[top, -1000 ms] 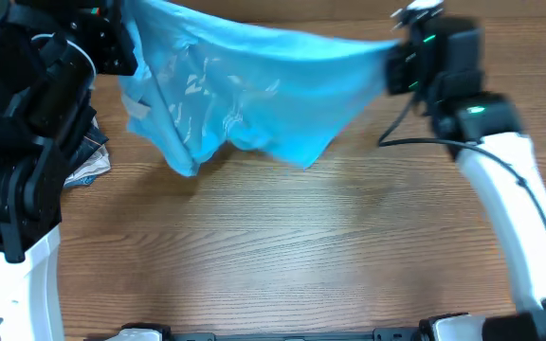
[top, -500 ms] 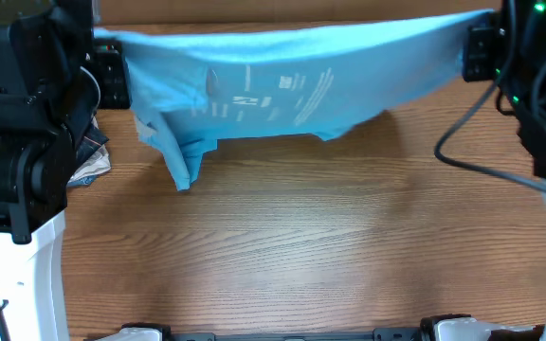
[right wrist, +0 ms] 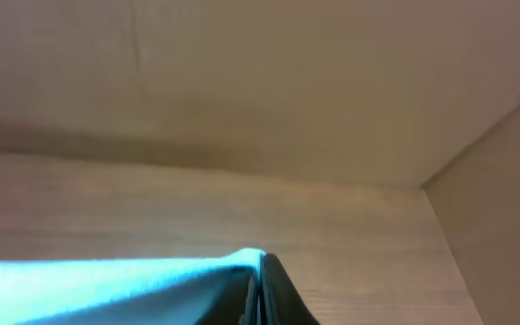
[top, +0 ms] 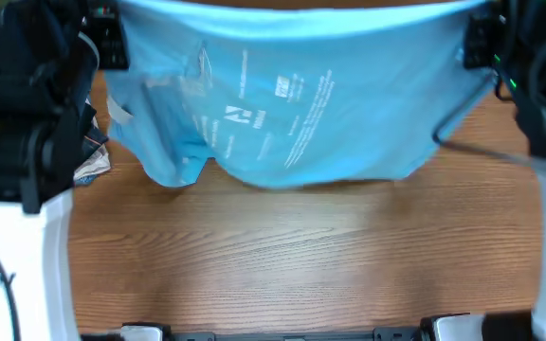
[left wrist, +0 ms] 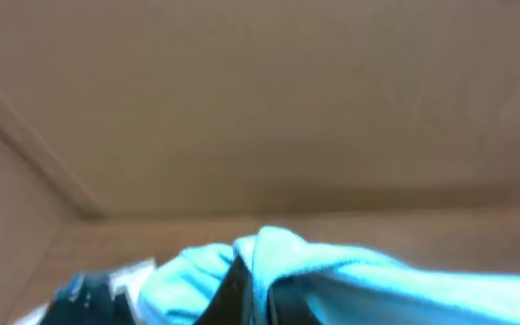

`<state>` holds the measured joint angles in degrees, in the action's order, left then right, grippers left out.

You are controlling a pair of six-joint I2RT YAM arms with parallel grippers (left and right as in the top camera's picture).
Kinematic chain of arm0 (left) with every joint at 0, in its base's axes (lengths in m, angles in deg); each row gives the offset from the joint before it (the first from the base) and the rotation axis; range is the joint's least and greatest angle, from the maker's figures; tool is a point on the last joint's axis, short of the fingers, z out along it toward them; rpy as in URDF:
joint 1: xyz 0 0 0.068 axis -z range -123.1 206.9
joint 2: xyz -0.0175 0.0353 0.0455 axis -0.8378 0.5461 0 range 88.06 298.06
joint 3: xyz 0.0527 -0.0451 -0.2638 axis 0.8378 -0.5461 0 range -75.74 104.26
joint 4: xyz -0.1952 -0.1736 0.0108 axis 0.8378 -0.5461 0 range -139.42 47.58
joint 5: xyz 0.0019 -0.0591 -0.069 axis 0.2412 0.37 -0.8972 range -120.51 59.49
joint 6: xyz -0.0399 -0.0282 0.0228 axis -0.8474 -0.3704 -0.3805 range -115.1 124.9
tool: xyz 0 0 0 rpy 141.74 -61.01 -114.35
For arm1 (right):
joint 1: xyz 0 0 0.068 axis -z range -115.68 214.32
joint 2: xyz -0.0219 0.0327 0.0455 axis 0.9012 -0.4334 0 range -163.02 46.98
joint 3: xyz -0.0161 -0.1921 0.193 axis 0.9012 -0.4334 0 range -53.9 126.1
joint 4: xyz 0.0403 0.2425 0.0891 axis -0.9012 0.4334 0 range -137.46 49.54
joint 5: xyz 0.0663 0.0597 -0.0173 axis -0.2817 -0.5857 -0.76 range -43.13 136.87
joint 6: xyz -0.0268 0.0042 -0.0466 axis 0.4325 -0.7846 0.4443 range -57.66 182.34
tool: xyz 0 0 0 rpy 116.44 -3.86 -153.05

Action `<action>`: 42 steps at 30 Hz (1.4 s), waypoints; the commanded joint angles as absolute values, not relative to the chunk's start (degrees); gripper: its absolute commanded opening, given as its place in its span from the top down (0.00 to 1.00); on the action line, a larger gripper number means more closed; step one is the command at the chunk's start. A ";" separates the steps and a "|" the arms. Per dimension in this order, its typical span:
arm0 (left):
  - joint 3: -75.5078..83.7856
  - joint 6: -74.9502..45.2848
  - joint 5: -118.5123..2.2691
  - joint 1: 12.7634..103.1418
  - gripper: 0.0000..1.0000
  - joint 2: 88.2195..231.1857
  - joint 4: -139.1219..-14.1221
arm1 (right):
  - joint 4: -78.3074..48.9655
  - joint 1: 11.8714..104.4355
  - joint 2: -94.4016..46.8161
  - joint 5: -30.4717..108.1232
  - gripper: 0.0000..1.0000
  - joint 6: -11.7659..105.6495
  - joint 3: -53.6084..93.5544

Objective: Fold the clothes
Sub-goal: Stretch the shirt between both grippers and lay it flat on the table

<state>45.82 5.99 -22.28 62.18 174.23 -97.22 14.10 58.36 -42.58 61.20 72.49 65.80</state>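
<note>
Well, my left claw (top: pixel 110 45) is pinched tight on one upper corner of the sky-blue T-shirt (top: pixel 292 104), at about ten o'clock in the overhead view. My right claw (top: pixel 479 43) is clamped just as tight on the opposite corner, at about two o'clock. Between them the shirt's top edge runs taut and nearly straight across the far side of the tabletop (top: pixel 292 265), and the rest of the cloth spreads below it as a broad sheet. White lettering shows near the middle of the fabric. The lower edge is uneven, with a bunched flap down at about eight o'clock. I cannot tell whether the cloth touches the wood. From my left wrist, blue fabric bulges out over my dark fingers. From my right wrist, a thin fold leaves my closed fingers and runs off toward nine o'clock. A pile of dark and white clothes lies partly hidden under my left arm at nine o'clock.
</note>
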 commanded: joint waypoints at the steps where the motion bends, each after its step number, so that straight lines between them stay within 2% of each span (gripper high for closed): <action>1: 46.24 9.68 -20.48 61.94 0.96 182.93 -88.28 | 5.73 59.67 -50.78 62.35 0.96 73.72 66.43; 5: 46.26 9.85 -13.05 60.89 0.96 188.50 -74.71 | -5.22 60.57 -54.16 63.40 0.96 72.82 66.45; 8: 46.43 9.85 -11.94 60.87 0.96 188.76 -66.64 | -9.90 60.59 -53.57 66.35 0.96 72.89 67.26; 12: 50.89 9.90 -12.13 60.52 0.96 188.04 -64.55 | -10.79 60.61 -52.09 71.64 0.96 72.95 70.36; 16: 56.62 9.88 -15.61 60.46 0.96 187.52 -75.56 | -5.37 60.59 -50.60 71.14 0.96 73.08 71.11; 23: 57.32 6.77 -32.83 60.70 0.96 188.17 -109.64 | 21.23 60.66 -51.76 61.79 0.96 71.49 69.73; 26: 54.87 5.99 -36.48 60.67 0.96 191.21 -125.22 | 33.97 61.09 -53.59 55.86 0.96 70.92 67.83; 32: 46.69 5.99 -36.94 60.70 0.96 196.48 -132.54 | 40.73 61.09 -55.26 53.20 0.96 70.79 60.31; 36: 37.91 6.20 -43.46 60.72 0.96 199.62 -132.35 | 40.66 61.09 -55.26 53.22 0.96 70.02 51.74; 42: 26.91 6.18 -45.47 61.53 0.96 202.77 -130.66 | 39.65 61.20 -55.26 53.66 0.96 70.02 40.90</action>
